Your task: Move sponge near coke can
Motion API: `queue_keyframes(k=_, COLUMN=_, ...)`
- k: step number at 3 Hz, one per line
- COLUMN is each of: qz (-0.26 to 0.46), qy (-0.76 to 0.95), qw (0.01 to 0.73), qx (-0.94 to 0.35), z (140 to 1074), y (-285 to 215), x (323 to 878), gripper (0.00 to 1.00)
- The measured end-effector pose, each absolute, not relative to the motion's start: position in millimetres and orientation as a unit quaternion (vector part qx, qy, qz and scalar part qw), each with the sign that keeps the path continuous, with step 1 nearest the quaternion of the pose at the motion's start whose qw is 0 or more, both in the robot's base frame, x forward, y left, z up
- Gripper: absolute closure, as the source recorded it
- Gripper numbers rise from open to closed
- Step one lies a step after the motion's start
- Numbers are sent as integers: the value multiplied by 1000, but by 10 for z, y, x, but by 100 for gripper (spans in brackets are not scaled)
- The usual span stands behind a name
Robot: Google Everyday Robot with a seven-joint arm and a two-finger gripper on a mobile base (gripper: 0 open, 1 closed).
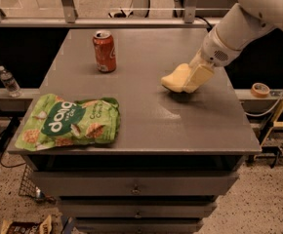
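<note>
The pale yellow sponge [174,77] is held in my gripper [192,80] at the right side of the grey table [146,126], a little above the surface, with its shadow under it. The pale fingers [201,76] close on the sponge's right end. The white arm comes in from the upper right. The red-orange coke can [104,51] stands upright at the back left of the table, well to the left of the sponge.
A green chip bag [68,123] lies at the table's front left corner. A clear water bottle [9,81] stands on a low ledge at the left. A tape roll [261,88] lies on the ledge at the right. Drawers are below the tabletop.
</note>
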State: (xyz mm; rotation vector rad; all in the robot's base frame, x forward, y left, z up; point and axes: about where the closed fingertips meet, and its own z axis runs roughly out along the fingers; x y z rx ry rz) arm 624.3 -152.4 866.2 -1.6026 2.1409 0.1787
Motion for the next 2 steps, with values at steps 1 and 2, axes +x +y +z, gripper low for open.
queue_keyframes(k=1, qz=53, qy=760, qw=236, qx=-603, z=8777, y=-1386, x=6322, gripper=100)
queue_keyframes(k=2, qz=45, qy=734, qw=252, qx=-629, z=8947, y=-1144, x=6508, gripper=100)
